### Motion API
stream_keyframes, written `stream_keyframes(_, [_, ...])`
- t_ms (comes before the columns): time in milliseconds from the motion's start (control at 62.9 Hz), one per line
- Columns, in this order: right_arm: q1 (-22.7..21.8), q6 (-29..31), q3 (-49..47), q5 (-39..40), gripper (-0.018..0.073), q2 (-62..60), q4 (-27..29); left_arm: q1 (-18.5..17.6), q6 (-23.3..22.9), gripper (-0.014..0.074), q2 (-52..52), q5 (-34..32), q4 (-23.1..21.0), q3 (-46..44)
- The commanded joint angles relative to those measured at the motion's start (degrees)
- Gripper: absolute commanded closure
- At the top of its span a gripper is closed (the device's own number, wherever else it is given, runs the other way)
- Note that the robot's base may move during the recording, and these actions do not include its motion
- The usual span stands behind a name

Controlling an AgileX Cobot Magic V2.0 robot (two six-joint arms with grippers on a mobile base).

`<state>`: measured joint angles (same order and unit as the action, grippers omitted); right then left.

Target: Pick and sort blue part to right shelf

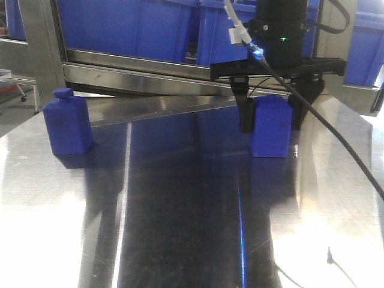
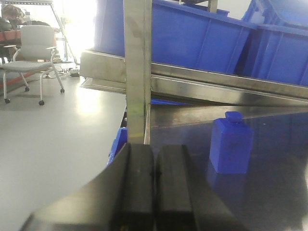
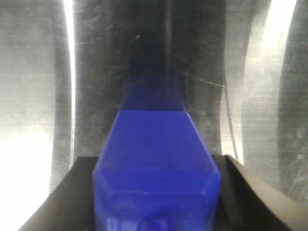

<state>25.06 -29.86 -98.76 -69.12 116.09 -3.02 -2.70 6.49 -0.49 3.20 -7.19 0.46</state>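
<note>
Scene: a steel table (image 1: 180, 228) in front of a steel shelf (image 1: 150, 75) loaded with blue bins (image 1: 126, 24).
Gripped part: a blue part (image 1: 271, 135) stands upright on the table just in front of the shelf's lower rail, toward the shelf's right end.
Right gripper: the gripper (image 1: 273, 123) comes down from above. Its black fingers (image 1: 245, 114) are closed against the part's two sides. The right wrist view shows the part filling the gap between them.
Second part: another blue part (image 1: 67, 123) stands upright and alone in front of the shelf's left end, close to its post (image 2: 137, 72).
Left gripper: the gripper (image 2: 155, 159) is low, in front of the shelf post. Its two fingers are pressed together with nothing between them.
In the way: a black cable (image 1: 336, 144) runs from the right gripper's body down across the table, in front of the shelf's right end. The gripper's body hides part of the bins behind it.
Beyond the shelf: an office chair (image 2: 33, 48) stands on the floor to the shelf's left.
Count: two blue parts, two grippers, one chair, at least two cables and at least three bins.
Markings: a blue light (image 1: 284, 39) glows on the right gripper's body.
</note>
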Motion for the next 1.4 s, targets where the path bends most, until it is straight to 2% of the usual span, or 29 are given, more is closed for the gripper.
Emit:
stream_keyframes(0, [-0.11, -0.18, -1.37, -0.12, 0.0261, -3.84, -0.66, -0.4, -0.62, 0.0473, -1.05, -4.91, -0.52, 1.26])
stream_keyframes(175, [-0.28, 0.25, -1.37, -0.27, 0.0261, -6.08, -1.74, -0.4, -0.62, 0.0473, -1.05, -4.91, -0.52, 1.26])
stream_keyframes(366, [-1.77, 3.8, 1.42, 0.96, 0.0261, -11.23, -4.26, -0.4, -0.62, 0.0473, -1.05, -4.91, -0.52, 1.26])
stream_keyframes(588, [-6.93, 10.31, 15.31, 13.58, 0.0261, -22.51, -3.88, -0.4, -0.62, 0.0473, -1.05, -4.91, -0.52, 1.26])
stream_keyframes(668, [-9.59, 13.7, 21.11, 19.17, 0.0261, -27.1, -2.29, -0.4, -0.62, 0.0473, -1.05, -4.91, -0.52, 1.26])
stream_keyframes(875, [-16.41, 29.14, 35.05, 31.78, 0.0261, -38.08, 4.4, -0.4, -0.62, 0.0473, -1.05, -4.91, -0.52, 1.26])
stream_keyframes(938, [-18.51, 31.91, 38.41, 34.97, 0.0261, -41.18, 5.62, -0.4, -0.62, 0.0473, -1.05, -4.91, -0.52, 1.26])
stream_keyframes(1145, [-24.16, 32.25, 48.82, 44.26, 0.0261, -50.01, 5.54, -0.4, -0.62, 0.0473, -1.05, -4.91, -0.52, 1.26])
stream_keyframes(1383, [-24.53, 32.21, 57.08, 53.07, 0.0261, -61.15, 5.49, -0.4, -0.62, 0.0473, -1.05, -4.91, -0.52, 1.26])
